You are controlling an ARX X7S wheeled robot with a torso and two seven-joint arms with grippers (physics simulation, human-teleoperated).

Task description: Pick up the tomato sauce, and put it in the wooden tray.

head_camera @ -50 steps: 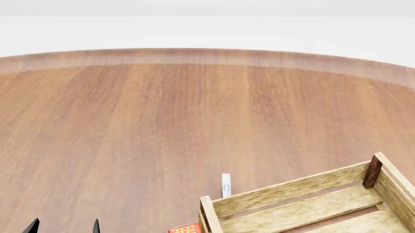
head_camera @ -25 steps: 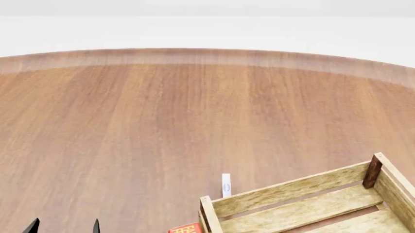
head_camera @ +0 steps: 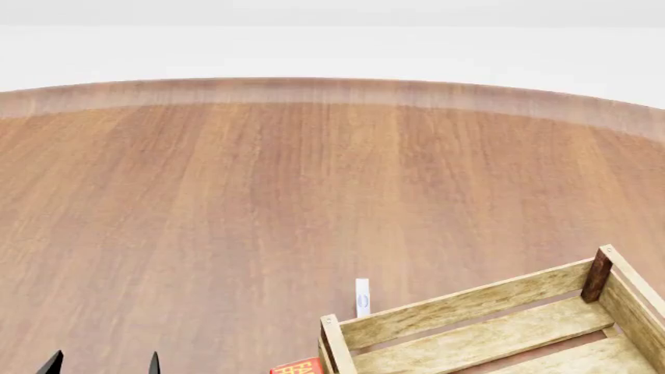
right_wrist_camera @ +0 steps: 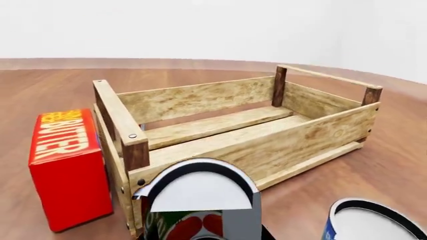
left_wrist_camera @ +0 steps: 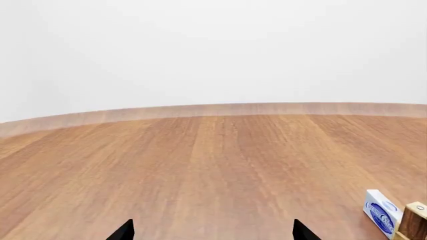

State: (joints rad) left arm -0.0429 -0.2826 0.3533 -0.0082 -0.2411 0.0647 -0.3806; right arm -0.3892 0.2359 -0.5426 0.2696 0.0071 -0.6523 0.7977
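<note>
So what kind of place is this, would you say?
Likely a simulated tabletop test scene, not a lived-in room: a bare wooden table against blank white surroundings, with only groceries set out, a red butter box and a tomato sauce can beside an empty wooden tray.

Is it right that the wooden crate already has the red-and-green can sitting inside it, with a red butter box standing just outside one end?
Not quite. The wooden tray is empty: the right wrist view shows only bare slats inside. The tomato sauce is outside it, held in the right gripper in front of the tray's near corner, close to the camera. The rest holds: the red butter box stands just outside one end.
</note>
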